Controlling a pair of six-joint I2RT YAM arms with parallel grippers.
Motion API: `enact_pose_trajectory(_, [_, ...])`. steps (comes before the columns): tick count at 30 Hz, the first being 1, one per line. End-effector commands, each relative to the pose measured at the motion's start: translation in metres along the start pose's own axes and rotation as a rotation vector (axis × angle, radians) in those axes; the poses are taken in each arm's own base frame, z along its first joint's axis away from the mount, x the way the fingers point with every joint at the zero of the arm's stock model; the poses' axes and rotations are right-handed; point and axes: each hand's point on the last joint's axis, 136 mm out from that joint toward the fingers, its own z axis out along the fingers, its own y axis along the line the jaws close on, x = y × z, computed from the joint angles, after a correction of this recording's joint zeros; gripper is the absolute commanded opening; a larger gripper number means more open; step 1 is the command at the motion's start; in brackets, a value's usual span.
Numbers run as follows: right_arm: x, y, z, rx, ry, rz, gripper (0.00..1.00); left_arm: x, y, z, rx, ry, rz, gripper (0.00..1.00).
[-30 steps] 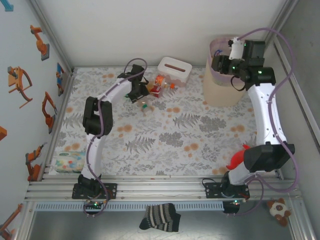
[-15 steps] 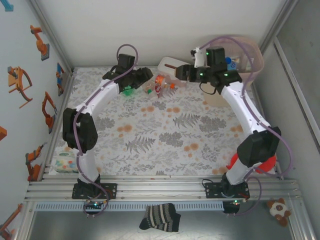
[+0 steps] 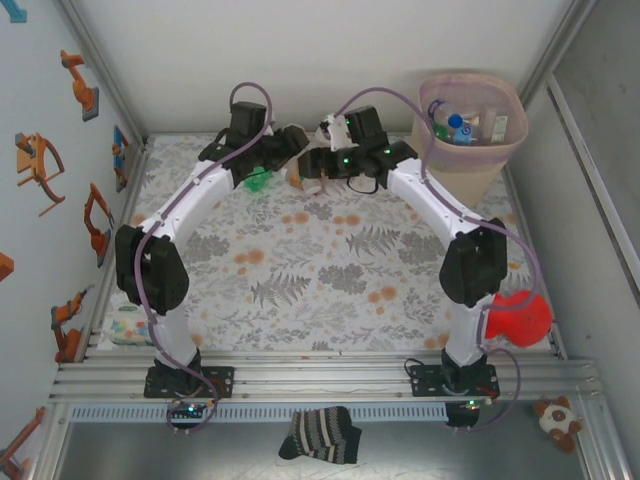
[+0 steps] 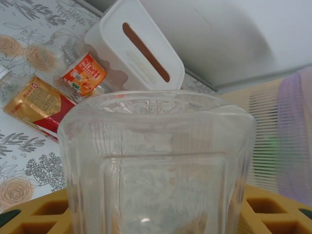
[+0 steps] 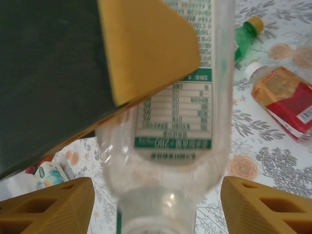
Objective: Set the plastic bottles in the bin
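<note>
Bottle (image 4: 156,161) near end cut off, L-wrist cam

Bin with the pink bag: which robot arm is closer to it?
Right. The right arm bends up just beside the bin, on the bin's left side. The left arm is much farther off to the left.

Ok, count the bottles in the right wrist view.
3: a clear labelled bottle close up between the fingers, a green bottle on the table beyond, and a red-labelled bottle lying near it. Others may be hidden behind the close one.
</note>
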Motion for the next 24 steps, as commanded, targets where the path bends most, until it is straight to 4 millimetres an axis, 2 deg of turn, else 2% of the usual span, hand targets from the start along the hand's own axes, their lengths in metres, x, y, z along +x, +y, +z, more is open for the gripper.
enact_pose_trajectory(1, [-0.009,0.007,0.003,-0.007,-0.012,-0.018,0.68,-0.005,-0.024,-0.021,0.070,-0.031,0.006,0.49])
enact_pose_trajectory(4, [-0.008,0.006,0.007,-0.009,-0.003,-0.017,0.65,-0.006,-0.023,-0.023,0.067,-0.038,0.003,0.49])
enact_pose_trajectory(9, [-0.008,0.006,0.006,-0.002,-0.003,-0.021,0.54,-0.008,-0.026,-0.028,0.073,-0.054,0.006,0.51])
enact_pose_trajectory(11, [-0.009,0.007,0.004,0.000,-0.007,-0.024,0.52,-0.009,-0.026,-0.029,0.074,-0.058,0.005,0.55])
enact_pose_trajectory(17, [-0.016,0.009,-0.011,0.034,-0.036,-0.057,0.51,-0.013,-0.026,-0.038,0.068,-0.085,0.008,0.66])
enact_pose_trajectory(24, [-0.029,-0.001,-0.038,0.095,-0.079,-0.080,0.50,-0.022,-0.015,-0.053,0.047,-0.123,0.002,0.70])
